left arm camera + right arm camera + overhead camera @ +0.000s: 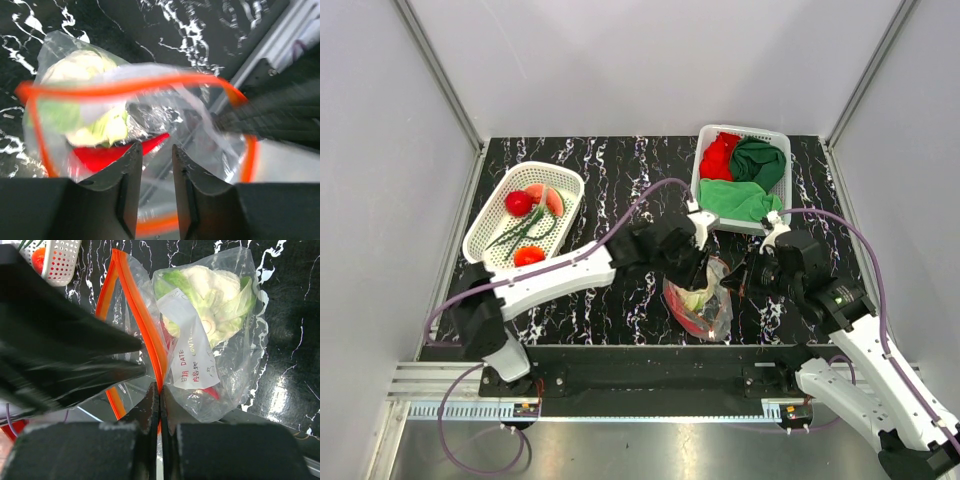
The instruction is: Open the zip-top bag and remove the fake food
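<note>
The zip-top bag [240, 355] is clear, crinkly plastic, glossy where light catches it, with a smooth orange-red zip strip [135, 305] and a matt white paper label [192, 350]. The table [620, 170] looks like polished black marble with white veins. The food basket [480, 242] and cloth basket [697, 178] are white perforated plastic; the cloths [760, 160] look soft and matt.

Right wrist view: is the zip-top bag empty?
No, the zip-top bag holds a white cauliflower with green leaves and a red piece.

Overhead view down from near side, wrist views close (opposite sides), sharing zip-top bag [225, 315]
</note>
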Controlling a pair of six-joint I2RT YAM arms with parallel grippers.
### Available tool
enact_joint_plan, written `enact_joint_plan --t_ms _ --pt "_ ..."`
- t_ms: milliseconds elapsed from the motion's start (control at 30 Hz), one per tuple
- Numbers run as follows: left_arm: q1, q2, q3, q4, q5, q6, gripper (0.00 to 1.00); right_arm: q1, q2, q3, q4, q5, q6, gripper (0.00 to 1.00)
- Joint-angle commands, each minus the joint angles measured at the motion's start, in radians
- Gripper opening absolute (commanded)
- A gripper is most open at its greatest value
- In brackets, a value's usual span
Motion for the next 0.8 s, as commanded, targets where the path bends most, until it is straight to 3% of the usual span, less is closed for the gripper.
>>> enact_joint_plan --t_ms 0,133,233,533,633,767 --pt "-0.008 0.094 0.080 -0.033 0.023 0.041 0.32 0.002 -0.005 0.023 0.029 -0.035 0.007 0.00" --pt "-0.017 0.142 0.086 -0.050 -0.060 0.051 0.41 0.002 -0.016 0.000 0.026 -0.042 0.024 0.00" --pt "-0.025 0.157 0.065 -0.060 -0.207 0.046 0.51 0.002 -0.025 -0.011 0.025 -0.042 0.030 0.00" --pt "-0.065 0.188 0.019 -0.027 -0.470 0.034 0.89 0.002 -0.017 -0.011 0.020 -0.045 0.031 0.00" --pt "-0.073 0.217 0.028 -0.023 -0.522 0.040 0.96 0.002 -0.009 -0.008 0.022 -0.050 0.027 0.00" --pt "-0.074 0.245 0.024 0.009 -0.567 0.041 0.99 0.002 0.006 -0.009 0.023 -0.052 0.027 0.00"
